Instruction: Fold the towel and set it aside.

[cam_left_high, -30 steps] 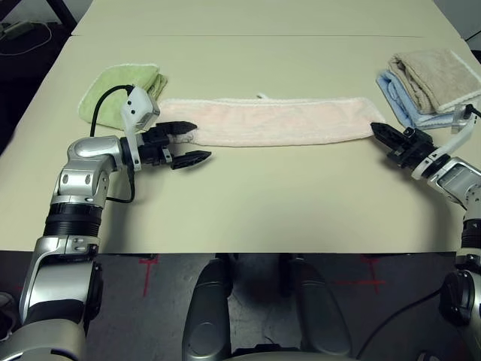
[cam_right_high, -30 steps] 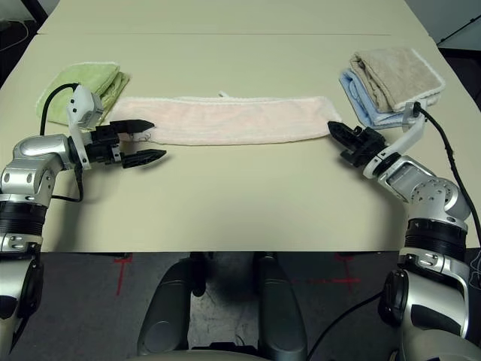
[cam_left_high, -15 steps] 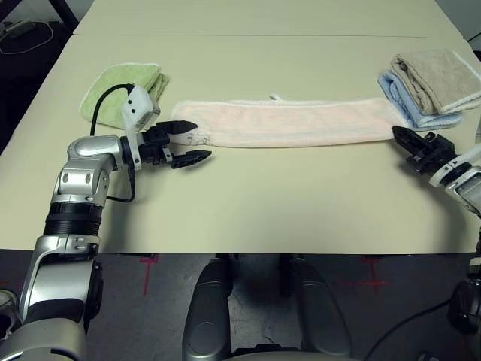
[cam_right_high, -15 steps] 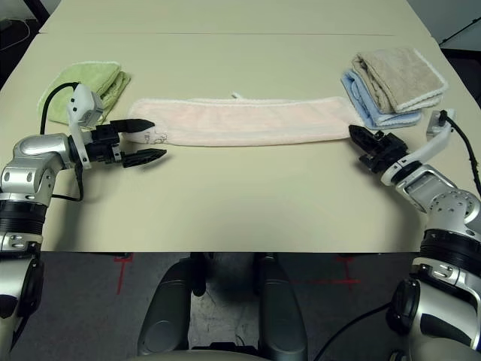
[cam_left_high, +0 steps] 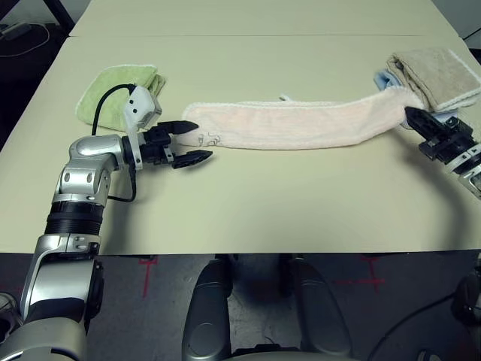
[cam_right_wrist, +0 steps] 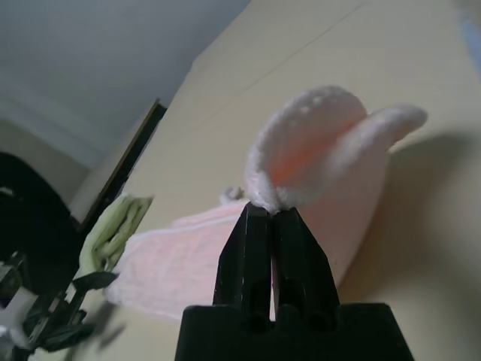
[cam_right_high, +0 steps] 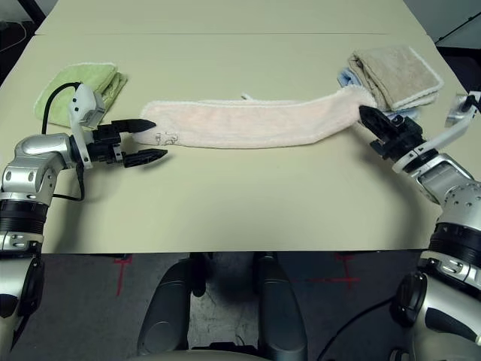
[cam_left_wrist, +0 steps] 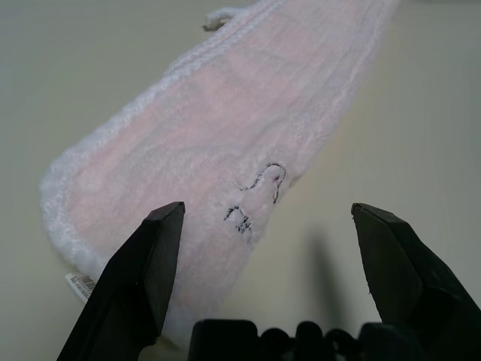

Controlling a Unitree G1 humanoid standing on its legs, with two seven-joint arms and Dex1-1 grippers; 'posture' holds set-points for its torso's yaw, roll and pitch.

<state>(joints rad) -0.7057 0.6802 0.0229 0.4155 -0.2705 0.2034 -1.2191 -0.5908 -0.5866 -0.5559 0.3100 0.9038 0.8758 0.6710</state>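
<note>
The pink towel (cam_left_high: 301,124) lies stretched out long across the tan table (cam_left_high: 248,203), already folded into a narrow strip. Its right end is lifted up off the table, and the right gripper (cam_left_high: 418,120) has its two black fingers pressed together, pinching that end. In the right wrist view, the towel end curls up like a loop just above the fingertips (cam_right_wrist: 269,218).

The left end of the towel lies flat on the table. It has a small dark stitched mark (cam_left_wrist: 259,199) and a white tag (cam_left_wrist: 81,284) peeking out at the edge. The left gripper (cam_left_high: 194,141) is right at this end with its fingers spread wide apart, one on each side of the towel's corner, holding nothing.

A folded green towel (cam_left_high: 120,84) sits behind the left arm. On the far right, a folded beige towel (cam_left_high: 437,74) lies on top of a light blue towel (cam_left_high: 385,78). The pink towel's lifted end is just beside them.
</note>
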